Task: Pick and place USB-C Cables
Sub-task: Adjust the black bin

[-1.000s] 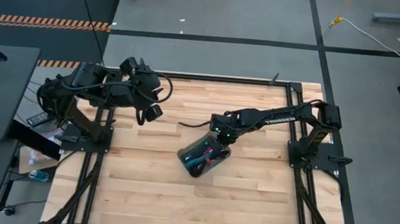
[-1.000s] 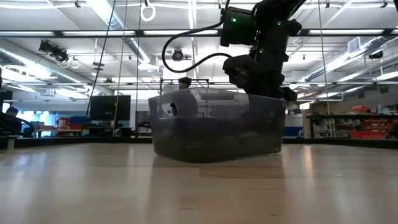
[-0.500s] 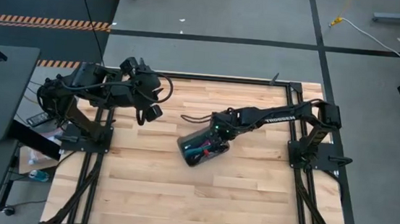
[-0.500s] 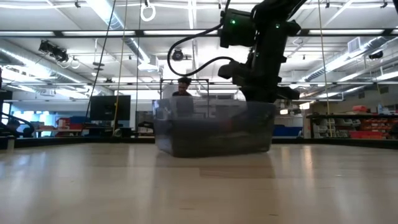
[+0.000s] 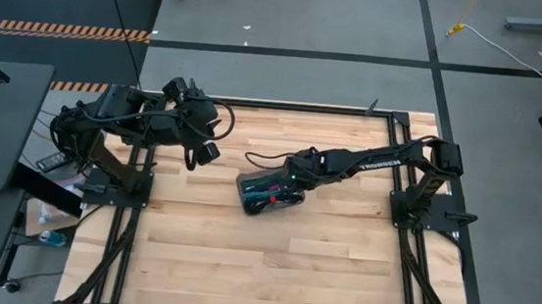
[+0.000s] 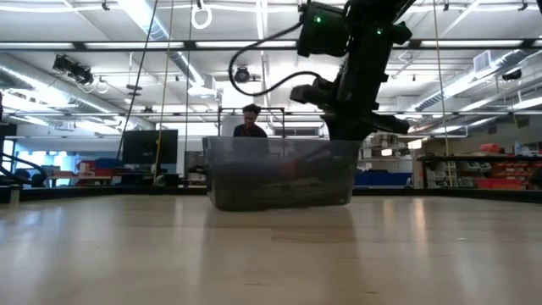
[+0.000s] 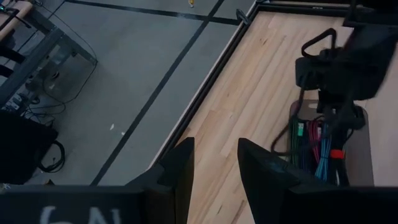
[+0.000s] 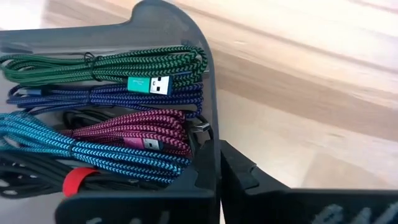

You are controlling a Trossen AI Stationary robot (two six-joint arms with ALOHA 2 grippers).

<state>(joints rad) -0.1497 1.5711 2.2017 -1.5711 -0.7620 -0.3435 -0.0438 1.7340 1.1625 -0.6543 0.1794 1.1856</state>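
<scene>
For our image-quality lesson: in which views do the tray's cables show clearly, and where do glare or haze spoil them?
Right wrist view: cables sharp, braid visible, inside the tray; wood beyond soft. Low view: the tray wall hazes them to dark smears, ceiling lights glare. High view: only specks of colour beside the right gripper.

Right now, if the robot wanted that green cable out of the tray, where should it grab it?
Probably mid-bundle, from straight above. The green cable lies coiled flat along one wall of the tray, top side exposed, the purple cable tight beside it. The right gripper is clamped on the tray's wall.
</scene>
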